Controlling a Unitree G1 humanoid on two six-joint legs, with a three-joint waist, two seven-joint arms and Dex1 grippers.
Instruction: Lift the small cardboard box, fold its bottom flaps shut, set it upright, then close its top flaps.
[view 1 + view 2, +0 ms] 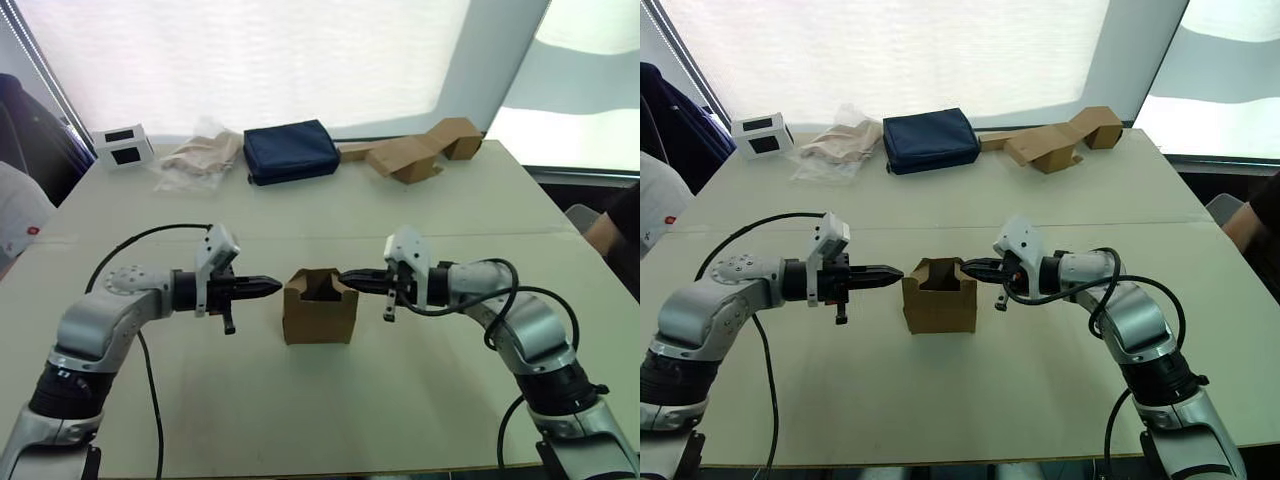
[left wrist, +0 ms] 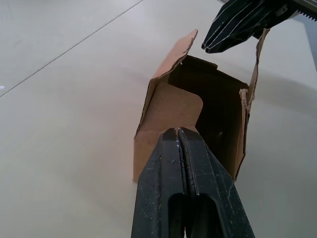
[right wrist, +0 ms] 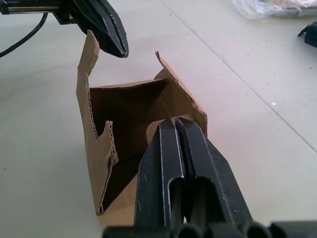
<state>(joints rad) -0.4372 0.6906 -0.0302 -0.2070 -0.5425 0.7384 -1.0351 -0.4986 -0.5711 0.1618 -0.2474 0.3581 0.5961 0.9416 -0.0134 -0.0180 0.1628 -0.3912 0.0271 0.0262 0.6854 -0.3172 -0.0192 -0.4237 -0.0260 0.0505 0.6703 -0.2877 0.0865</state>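
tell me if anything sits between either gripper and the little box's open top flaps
Nothing visible does. The small cardboard box stands upright on the table with its top flaps open. The left gripper and right gripper, both shut, point straight at the flaps from either side.

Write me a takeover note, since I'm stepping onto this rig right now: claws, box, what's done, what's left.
Left claw: shut, tip at the left top flap.
Right claw: shut, tip at the right top flap.
Small cardboard box: upright on the table between both claws, held by neither.
Done: box stands upright; the bottom can't be seen.
Left: top flaps stand open; fold them shut.
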